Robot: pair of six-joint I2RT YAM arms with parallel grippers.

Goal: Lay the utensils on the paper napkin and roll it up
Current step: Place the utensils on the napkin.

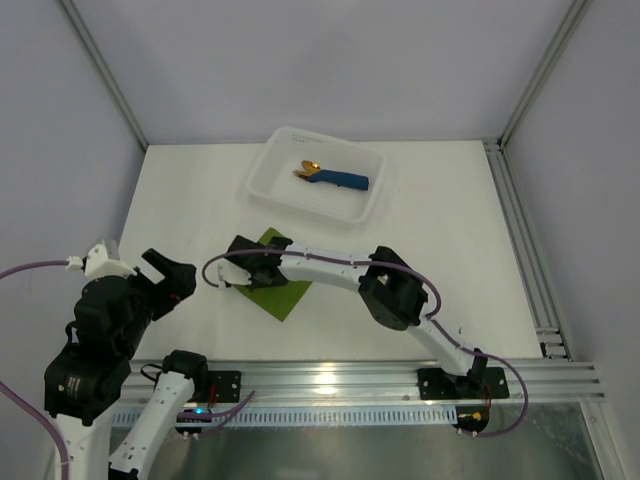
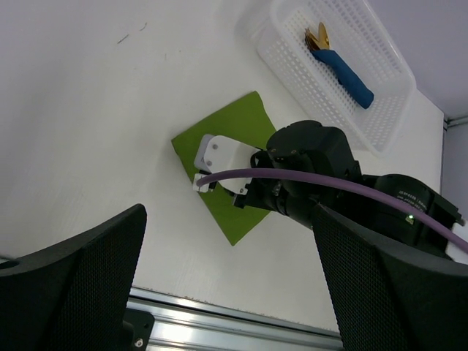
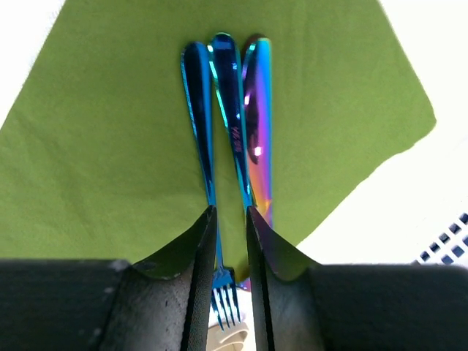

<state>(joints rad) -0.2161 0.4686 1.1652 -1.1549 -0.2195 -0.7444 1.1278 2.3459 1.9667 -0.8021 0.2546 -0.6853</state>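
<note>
The olive-green paper napkin (image 1: 285, 292) lies on the white table, also in the left wrist view (image 2: 238, 128) and the right wrist view (image 3: 102, 146). Three iridescent utensils (image 3: 232, 110) lie side by side on it, handles away from the camera, the fork tines between my right fingers. My right gripper (image 1: 240, 268) hovers low over them (image 3: 230, 212), jaws a narrow gap apart, clamping nothing. In the top view the gripper hides the utensils. My left gripper (image 1: 165, 280) is wide open and empty (image 2: 228, 212), above the table left of the napkin.
A white mesh basket (image 1: 268, 178) at the back holds gold cutlery rolled in a blue napkin (image 1: 342, 181), also seen in the left wrist view (image 2: 352, 79). A beige rounded piece (image 3: 234, 340) shows below the fork tines. An aluminium rail (image 1: 330, 378) runs along the near edge.
</note>
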